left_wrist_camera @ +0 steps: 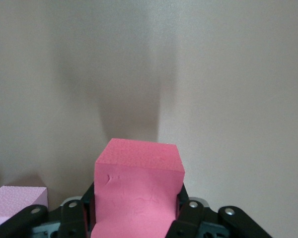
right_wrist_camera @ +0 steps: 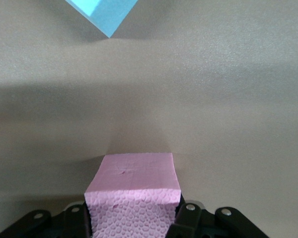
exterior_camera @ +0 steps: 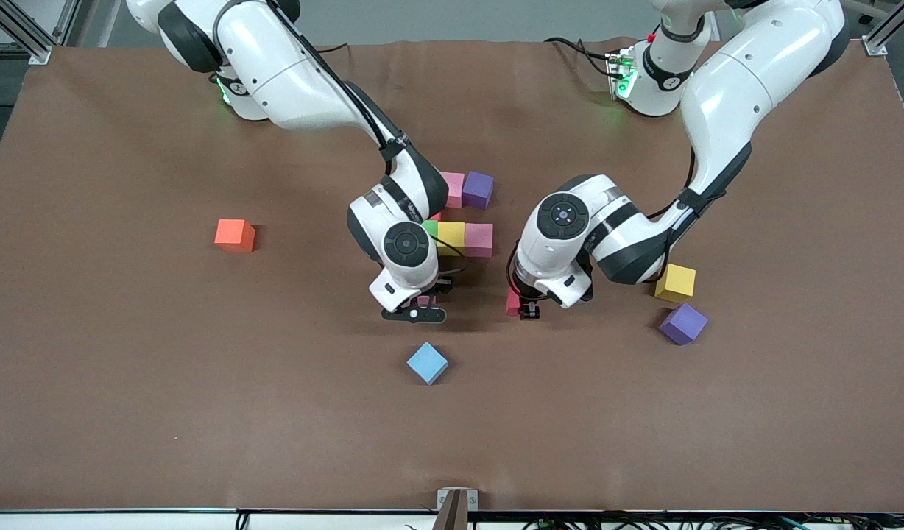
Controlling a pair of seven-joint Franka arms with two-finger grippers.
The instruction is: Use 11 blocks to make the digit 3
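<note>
Brown matte cloth [exterior_camera: 128, 368] covers the whole table, a bit wrinkled near the bases, with grey framing at the corners. So both my hands are busy: my left gripper [exterior_camera: 524, 309] is clamped on a red foam cube [left_wrist_camera: 137, 193], held well above bare cloth, and my right gripper [exterior_camera: 422, 303] is squeezing a pale pink foam cube [right_wrist_camera: 134, 198] just above the cloth.

The figure so far sits just under my right wrist: a pink cube [exterior_camera: 453, 189] touching a purple cube [exterior_camera: 478, 190], then a row with a sliver of green cube [exterior_camera: 431, 227], a yellow cube [exterior_camera: 451, 238] and another pink cube [exterior_camera: 479, 240]. My forearm hides the rest.

Loose ones: a light blue foam cube [exterior_camera: 428, 363] ahead of my right fingers, a second yellow cube [exterior_camera: 676, 283] and a purple cube [exterior_camera: 683, 323] out past my left elbow. The orange cube [exterior_camera: 235, 235] off by itself isn't part of this.

To do it well, I'd say set each cube down square and flush against its neighbour, lower slowly, and let go without nudging the row. Foam's squishy, so gentle grip. Also, two hands this close could bump.
</note>
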